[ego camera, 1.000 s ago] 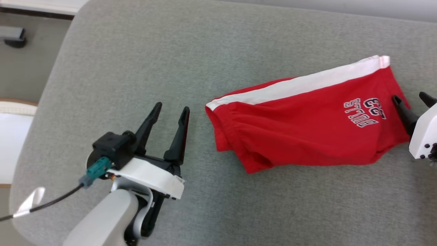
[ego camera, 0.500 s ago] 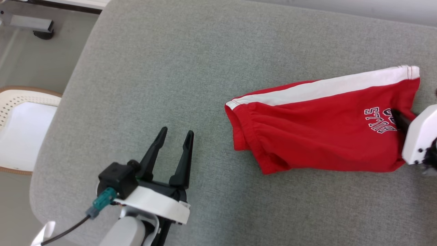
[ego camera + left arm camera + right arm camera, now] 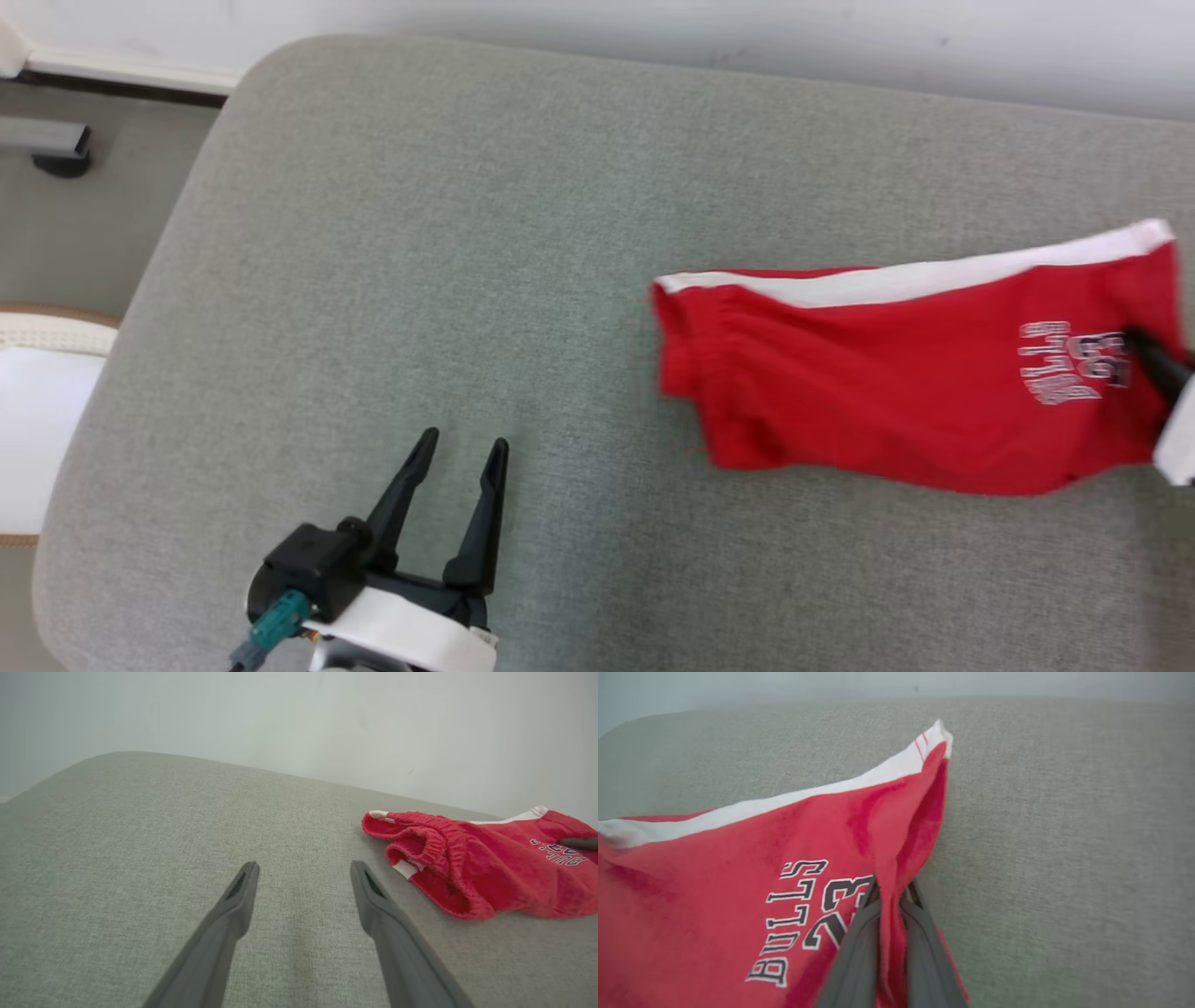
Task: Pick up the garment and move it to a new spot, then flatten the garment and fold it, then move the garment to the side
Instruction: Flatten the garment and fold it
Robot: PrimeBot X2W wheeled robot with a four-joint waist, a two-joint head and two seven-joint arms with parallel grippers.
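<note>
Right gripper (image 3: 893, 890): spread a second ago, now pinched on hem of red white-striped jersey shorts (image 3: 738, 858); lift may begin. Left gripper (image 3: 465, 441): wide, empty.

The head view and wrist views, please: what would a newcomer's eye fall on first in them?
The red shorts with a white side stripe and BULLS 23 print lie toward the right of the grey cushion. The right gripper has its jaws shut on a fold of cloth beside that print, while the left gripper sits open over bare cushion at the lower left.
</note>
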